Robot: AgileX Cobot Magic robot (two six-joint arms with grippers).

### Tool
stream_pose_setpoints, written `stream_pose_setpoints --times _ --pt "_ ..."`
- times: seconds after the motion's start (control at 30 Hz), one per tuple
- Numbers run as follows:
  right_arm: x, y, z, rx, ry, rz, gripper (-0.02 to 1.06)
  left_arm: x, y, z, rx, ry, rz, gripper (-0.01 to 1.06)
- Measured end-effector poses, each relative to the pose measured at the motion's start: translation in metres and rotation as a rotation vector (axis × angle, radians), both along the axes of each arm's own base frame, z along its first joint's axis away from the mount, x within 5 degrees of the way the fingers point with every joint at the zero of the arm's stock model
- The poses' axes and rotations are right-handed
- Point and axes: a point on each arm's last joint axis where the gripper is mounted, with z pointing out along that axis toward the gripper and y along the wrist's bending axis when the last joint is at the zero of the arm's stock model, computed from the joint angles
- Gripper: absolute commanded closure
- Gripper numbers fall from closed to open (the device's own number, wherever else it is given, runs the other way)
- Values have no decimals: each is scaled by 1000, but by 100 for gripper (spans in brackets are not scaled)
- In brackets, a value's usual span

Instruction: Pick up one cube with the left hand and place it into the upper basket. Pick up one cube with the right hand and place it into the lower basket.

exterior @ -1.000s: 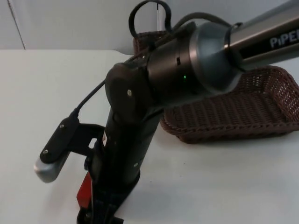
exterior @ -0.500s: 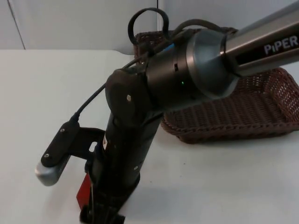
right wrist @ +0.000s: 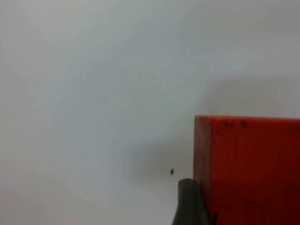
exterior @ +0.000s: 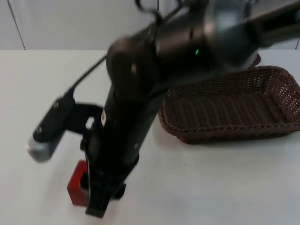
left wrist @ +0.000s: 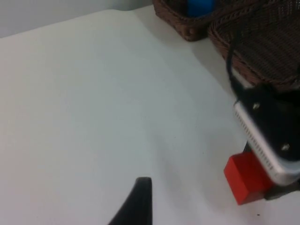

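Since a second ago we see the right arm lifted, bringing the red cube (exterior: 77, 188) up clear of the picture's lower edge. Our right gripper (exterior: 101, 204) pinches that cube, at about seven o'clock of the lower basket (exterior: 225, 115), over the white table (exterior: 211, 187). The upper basket (left wrist: 183, 18) holds a blue cube (left wrist: 200, 6). Our left gripper (left wrist: 136, 206) waits over bare table; we cannot tell its spread.

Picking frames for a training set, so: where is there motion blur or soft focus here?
Top view: the right arm is smeared by motion, while the lower basket stays crisp. Left wrist view: the red cube is reasonably sharp. Right wrist view: the cube's near face looks soft.
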Motion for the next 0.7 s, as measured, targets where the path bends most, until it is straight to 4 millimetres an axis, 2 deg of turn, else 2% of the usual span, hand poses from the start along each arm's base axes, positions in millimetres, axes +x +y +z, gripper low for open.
stream_pose_setpoints --times 0.13,0.17,0.3,0.43,0.7 --pt "-5 -9 54 44 -44 16 105 0 0 0 0 0 0 13" --pt "-5 -9 54 44 -44 16 105 0 0 0 0 0 0 13" --pt "-9 -17 89 83 -78 -9 105 0 0 0 0 0 0 13" --pt "-10 -20 103 112 -94 -18 105 0 0 0 1 0 0 13" --pt "-10 -22 104 97 -93 -41 105 0 0 0 2 -1 1 13"
